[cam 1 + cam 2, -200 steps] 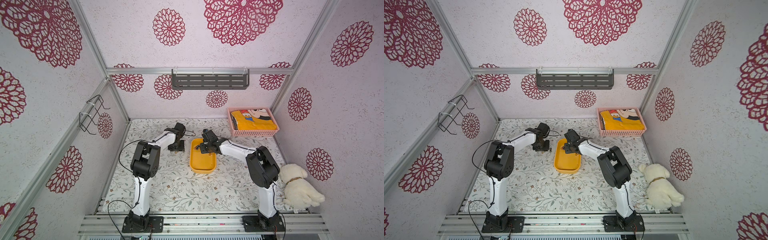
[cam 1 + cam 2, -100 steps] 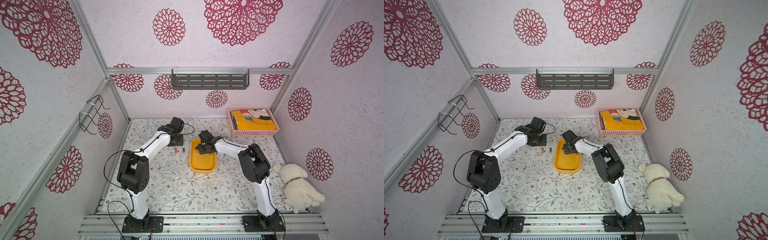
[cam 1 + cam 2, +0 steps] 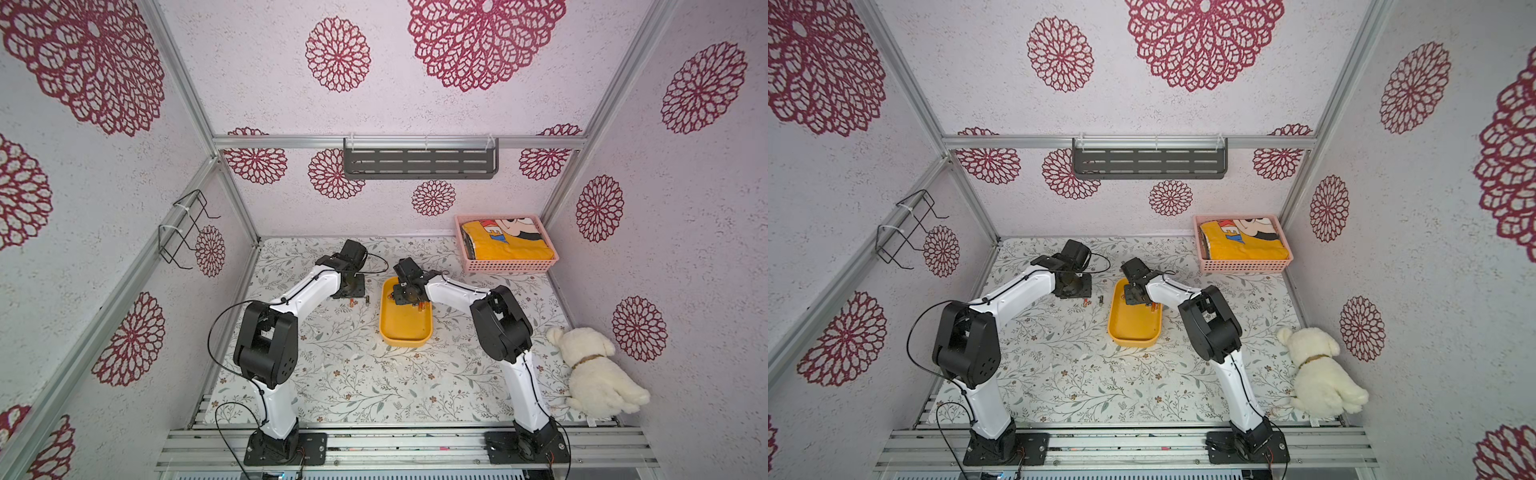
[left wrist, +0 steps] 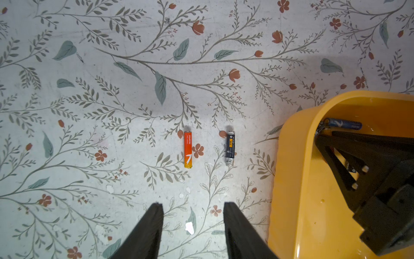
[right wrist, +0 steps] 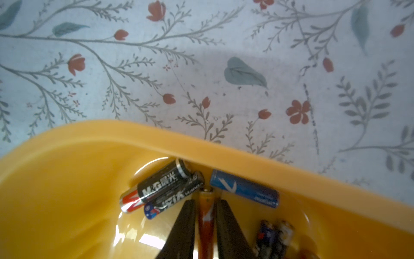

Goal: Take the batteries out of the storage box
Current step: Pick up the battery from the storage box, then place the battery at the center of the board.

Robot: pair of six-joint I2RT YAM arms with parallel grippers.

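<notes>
Now, in both top views the yellow box (image 3: pixel 406 330) lies on the middle of the worktop (image 3: pixel 332 374). My right tool (image 3: pixel 406 297) reaches into its far end, and my left tool (image 3: pixel 352 288) hangs near it.

In the left wrist view, my left tool is wide and empty above a loose orange battery (image 4: pixel 188 149) and a loose black battery (image 4: pixel 230 148) on the worktop.

In the right wrist view, my right tool is narrow and clamps a gripped orange battery (image 5: pixel 205 215) inside the box, beside black batteries (image 5: pixel 161 181) and a blue battery (image 5: pixel 244 188).
</notes>
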